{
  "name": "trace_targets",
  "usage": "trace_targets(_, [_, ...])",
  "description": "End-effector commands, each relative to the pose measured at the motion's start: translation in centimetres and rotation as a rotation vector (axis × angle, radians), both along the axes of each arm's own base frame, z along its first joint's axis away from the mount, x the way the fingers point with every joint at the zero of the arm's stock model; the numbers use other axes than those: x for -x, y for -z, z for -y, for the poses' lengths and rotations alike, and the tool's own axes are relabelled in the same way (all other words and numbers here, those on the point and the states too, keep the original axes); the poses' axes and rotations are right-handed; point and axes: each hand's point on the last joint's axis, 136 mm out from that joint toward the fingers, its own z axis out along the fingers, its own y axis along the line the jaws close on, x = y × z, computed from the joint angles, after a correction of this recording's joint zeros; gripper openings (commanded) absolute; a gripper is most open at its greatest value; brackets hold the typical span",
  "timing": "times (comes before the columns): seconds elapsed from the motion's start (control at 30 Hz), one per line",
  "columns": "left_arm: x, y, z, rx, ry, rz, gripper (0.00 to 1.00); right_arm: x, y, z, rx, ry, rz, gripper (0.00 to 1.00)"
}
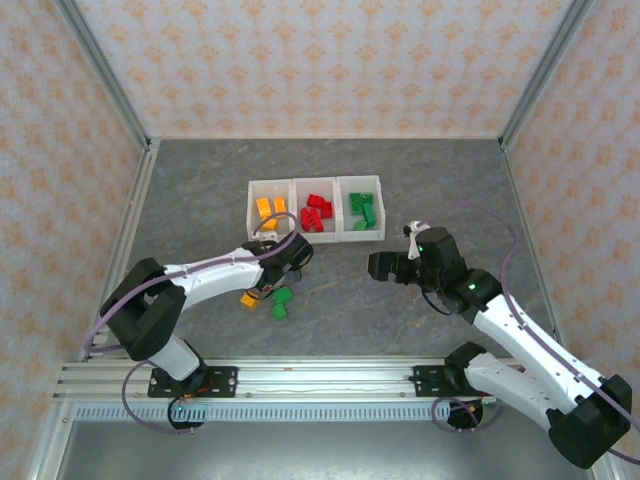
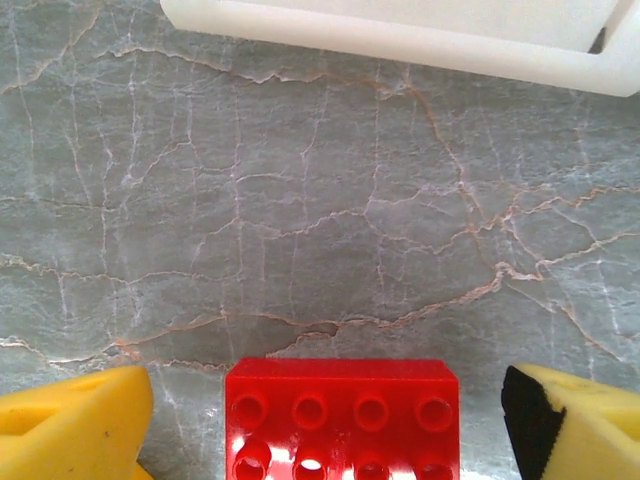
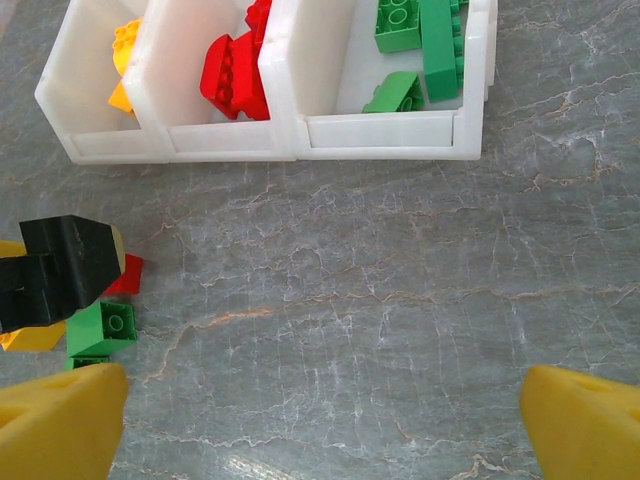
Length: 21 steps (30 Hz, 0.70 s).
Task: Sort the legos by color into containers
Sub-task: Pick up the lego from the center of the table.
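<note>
Left hand, open, straddles the red brick untouched: centre it between the fingers before you close. Right hand gapes wide, empty.

Top view: left arm rises from base at lower left, black shoulder bulk above it, white link reaching up and right toward frame centre. At its end, left gripper points down at table. Left wrist view: yellow left fingers in bottom corners, jaws apart.

Top view: right arm has base at lower right and black elbow in far lower-right corner, white link running up-left. At its tip, right gripper aims left. Right wrist view: right fingers spread wide.
</note>
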Motion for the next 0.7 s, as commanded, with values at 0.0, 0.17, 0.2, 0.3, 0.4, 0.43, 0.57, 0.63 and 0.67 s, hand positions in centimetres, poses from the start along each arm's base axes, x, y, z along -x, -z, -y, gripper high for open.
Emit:
trace_targets(0.0, [0.4, 1.2, -1.0, -0.054, -0.014, -0.028, 0.87, 0.0, 0.4, 0.1, 0.007, 0.01, 0.0, 1.0])
trace_targets(0.17, [0.8, 2.7, -0.7, -0.044, -0.006, -0.066, 0.86, 0.0, 0.4, 0.1, 0.01, 0.012, -0.001, 1.0])
trace_targets(0.2, [0.8, 2.9, -0.6, -0.042, -0.006, -0.07, 0.86, 0.0, 0.4, 0.1, 0.01, 0.011, 0.0, 1.0])
trace_targets(0.3, [1.1, 3.4, -0.5, -0.032, -0.002, -0.083, 0.86, 0.0, 0.4, 0.0, 0.01, 0.01, -0.001, 1.0])
trace_targets(0.4, [1.1, 3.9, -0.1, -0.013, 0.006, -0.094, 0.79, 0.0, 0.5, 0.1, 0.012, 0.012, -0.002, 1.0])
trace_targets(0.43, [1.1, 4.1, 0.0, -0.006, 0.009, -0.094, 0.75, 0.0, 0.4, 0.1, 0.011, 0.011, -0.001, 1.0])
trace_targets(0.57, [1.1, 4.6, 0.3, 0.008, 0.011, -0.096, 0.61, 0.0, 0.5, 0.1, 0.014, 0.014, -0.001, 1.0])
trace_targets(0.63, [1.0, 4.7, 0.3, 0.013, 0.01, -0.091, 0.52, 0.0, 0.5, 0.1, 0.016, 0.015, -0.004, 1.0])
trace_targets(0.67, [0.8, 4.7, 0.5, 0.019, 0.011, -0.085, 0.5, 0.0, 0.5, 0.2, 0.017, 0.016, -0.002, 1.0])
